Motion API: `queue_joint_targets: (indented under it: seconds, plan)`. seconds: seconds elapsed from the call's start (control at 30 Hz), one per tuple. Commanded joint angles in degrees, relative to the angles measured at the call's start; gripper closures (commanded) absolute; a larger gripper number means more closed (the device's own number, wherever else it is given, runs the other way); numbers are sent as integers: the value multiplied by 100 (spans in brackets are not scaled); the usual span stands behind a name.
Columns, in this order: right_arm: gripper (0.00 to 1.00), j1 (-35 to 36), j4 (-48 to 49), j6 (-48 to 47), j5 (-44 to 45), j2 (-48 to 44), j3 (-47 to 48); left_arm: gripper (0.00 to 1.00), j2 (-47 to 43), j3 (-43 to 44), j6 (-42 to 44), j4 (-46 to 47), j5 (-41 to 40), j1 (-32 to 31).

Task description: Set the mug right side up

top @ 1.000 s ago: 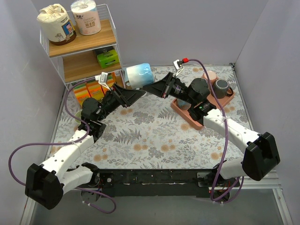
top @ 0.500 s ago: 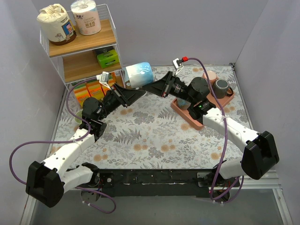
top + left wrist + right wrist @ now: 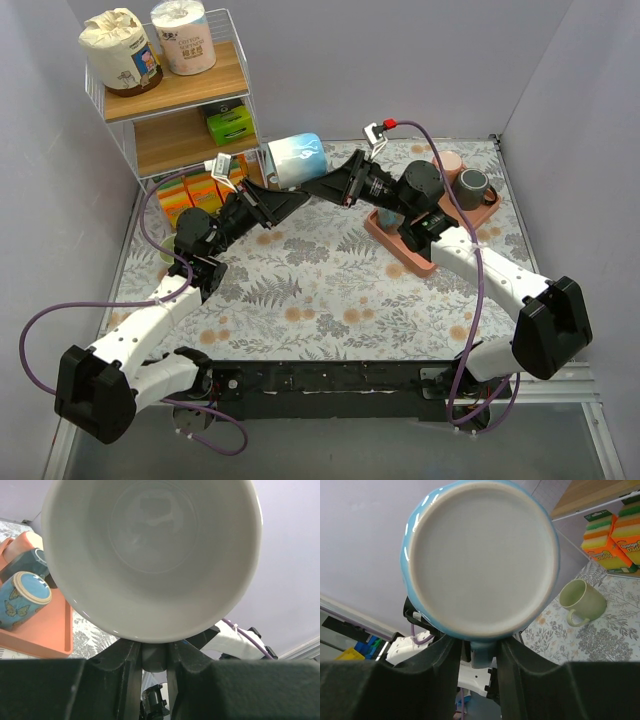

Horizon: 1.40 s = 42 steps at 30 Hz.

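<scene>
The mug point(image 3: 296, 160) was seen from the top camera lying on its side in the air above the far part of the fern-printed tablecloth point(image 3: 300, 290), glossy blue fading to white, with both arms meeting beneath it. Only the left wrist view showed its open mouth point(image 3: 150, 555), a smooth, pale interior. Only the right wrist view showed its flat, unglazed round base point(image 3: 480, 560).

The right gripper point(image 3: 481, 652) was closed narrowly on a blue stub under the base, apparently the handle. The fingers of the left gripper point(image 3: 154, 652) were set close together around a shadowed piece under the rim, but a firm hold could not be confirmed.

A salmon tray point(image 3: 395, 245) was seen at the right, with a dark mug point(image 3: 472, 185) in it. A blue butterfly-patterned cup point(image 3: 22, 600) was shown lying in it by the left wrist view. A pale green mug point(image 3: 580, 600) and packaged sponges point(image 3: 615, 540) were shown by the right wrist view.
</scene>
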Motion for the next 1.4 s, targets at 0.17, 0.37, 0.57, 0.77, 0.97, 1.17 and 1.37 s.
queue_joint_targets:
  seconds: [0.17, 0.37, 0.57, 0.77, 0.97, 1.17, 1.37]
  plan:
    - [46, 78, -331, -364, 184, -319, 210, 100, -180, 173, 139, 85, -101, -37]
    - [34, 60, -936, -768, 404, -538, 184, 100, -286, 199, 33, -73, -277, 86]
    - [28, -220, -1095, -830, 554, -1021, -317, 100, -303, 690, 252, -792, -233, 385]
    - [27, -642, -1726, -918, 703, -1399, -563, 100, -373, 1508, 1464, -2731, -899, 455]
    - [27, -1169, -2622, -1155, 782, -1620, -537, 100, -400, 2298, 2641, -4823, -1796, 455]
    - [29, -1390, -3547, -1480, 835, -1435, -194, 100, -119, 2713, 2978, -6278, -2535, 455]
    - [30, -1469, -3591, -1454, 791, -1303, -168, 100, -92, 2353, 2898, -6964, -3264, 455]
